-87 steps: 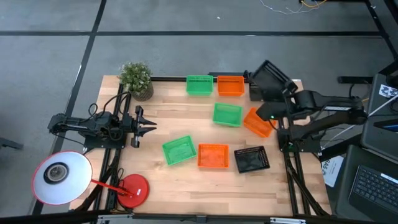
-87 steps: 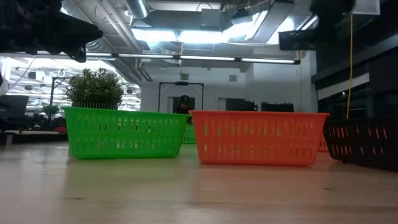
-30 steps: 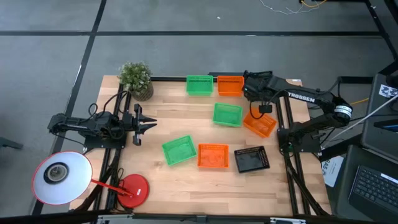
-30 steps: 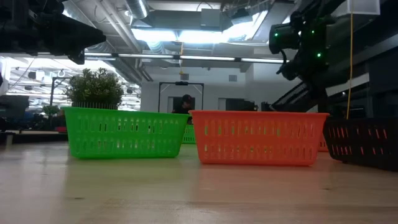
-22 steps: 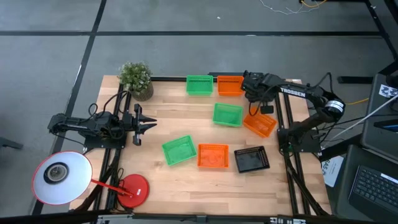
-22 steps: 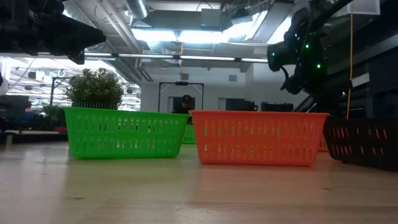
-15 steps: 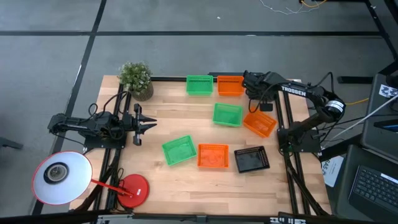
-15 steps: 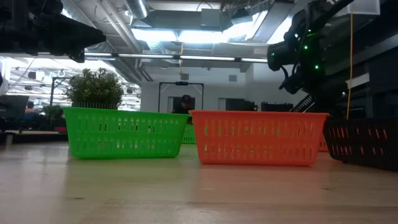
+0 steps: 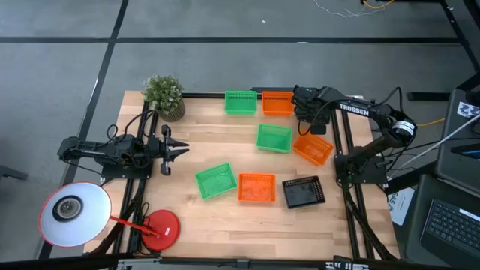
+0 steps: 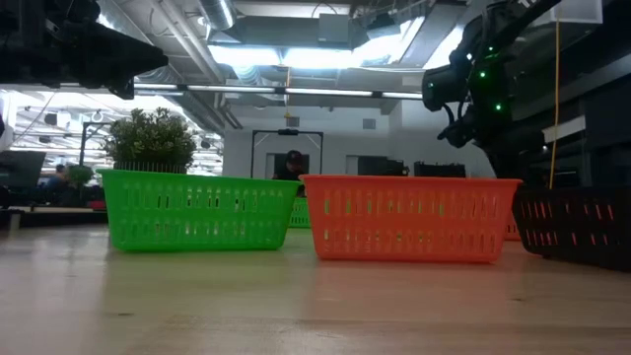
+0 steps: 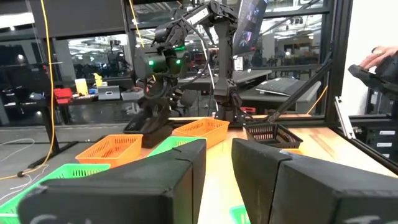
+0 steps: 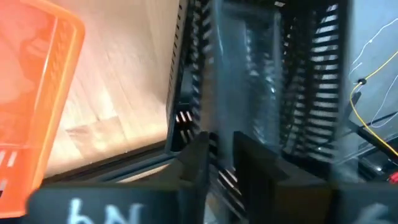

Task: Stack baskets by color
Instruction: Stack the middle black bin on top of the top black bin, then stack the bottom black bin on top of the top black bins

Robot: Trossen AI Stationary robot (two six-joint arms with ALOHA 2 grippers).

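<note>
My right gripper (image 9: 302, 107) hangs over the table's far right corner, pointing steeply down at a black basket (image 12: 273, 93). It is open, and its fingers stand either side of that basket's mesh wall (image 12: 222, 177). Whether they touch it does not show. Another black basket (image 9: 304, 192) sits on the table near the front right. Green baskets (image 9: 241, 102) (image 9: 274, 138) (image 9: 216, 181) and orange baskets (image 9: 277, 103) (image 9: 313, 148) (image 9: 256, 188) are spread on the table. My left gripper (image 9: 166, 150) waits open at the table's left side.
A potted plant (image 9: 163, 96) stands at the far left corner. A white round lamp (image 9: 71, 214) and a red base (image 9: 159, 229) sit at the near left. A dark rail runs along the far edge. A person's hand (image 11: 376, 59) shows beyond the table.
My right gripper has come well down and sideways to the black basket at the far right corner and has then kept still. The baskets on the table have stayed where they were.
</note>
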